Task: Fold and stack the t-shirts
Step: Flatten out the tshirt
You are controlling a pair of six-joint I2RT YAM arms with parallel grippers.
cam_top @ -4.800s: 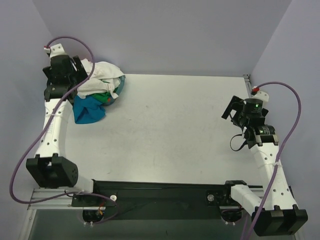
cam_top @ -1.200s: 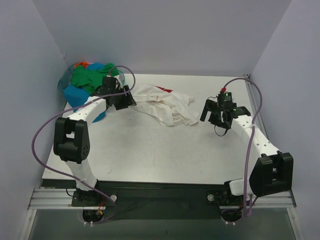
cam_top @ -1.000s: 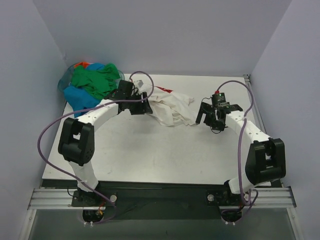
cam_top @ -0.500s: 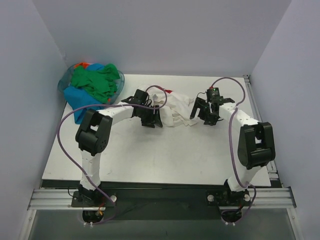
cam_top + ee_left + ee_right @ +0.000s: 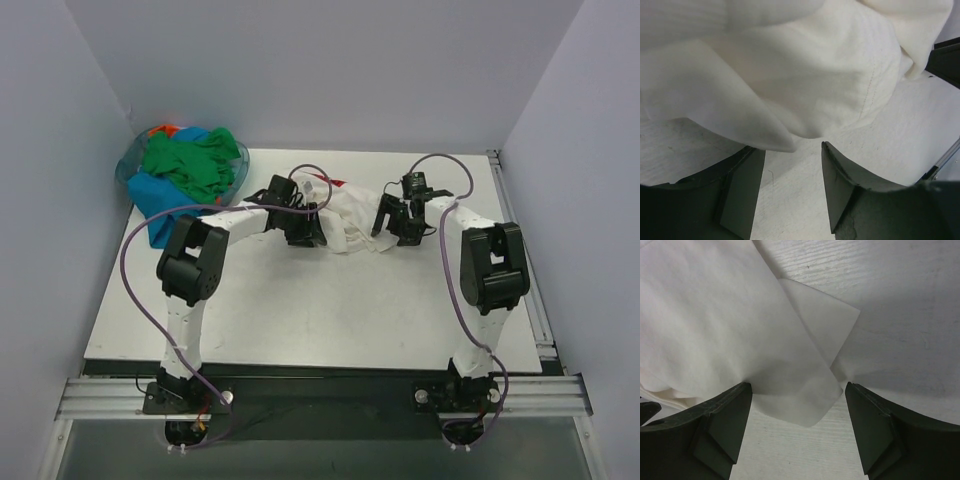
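Observation:
The white t-shirt (image 5: 350,215) lies crumpled at the back middle of the table, a bit of its red print (image 5: 333,182) showing at the far edge. My left gripper (image 5: 312,236) is at its left side, open, with a fold of white cloth (image 5: 790,90) just ahead of the fingers (image 5: 742,190). My right gripper (image 5: 386,226) is at its right side, open wide, with a corner of the white cloth (image 5: 805,400) lying between the fingers (image 5: 875,430). A heap of green (image 5: 190,165), blue (image 5: 155,195), teal and orange shirts sits at the back left corner.
The table (image 5: 330,310) ends at a metal rail (image 5: 535,300) on the right and a black bar (image 5: 330,385) at the front. Purple walls stand close on the left, back and right. Purple cables loop off both arms.
The white shirt has been pulled off the heap to the table's middle. Both grippers have closed in on it from either side and now sit at its edges.

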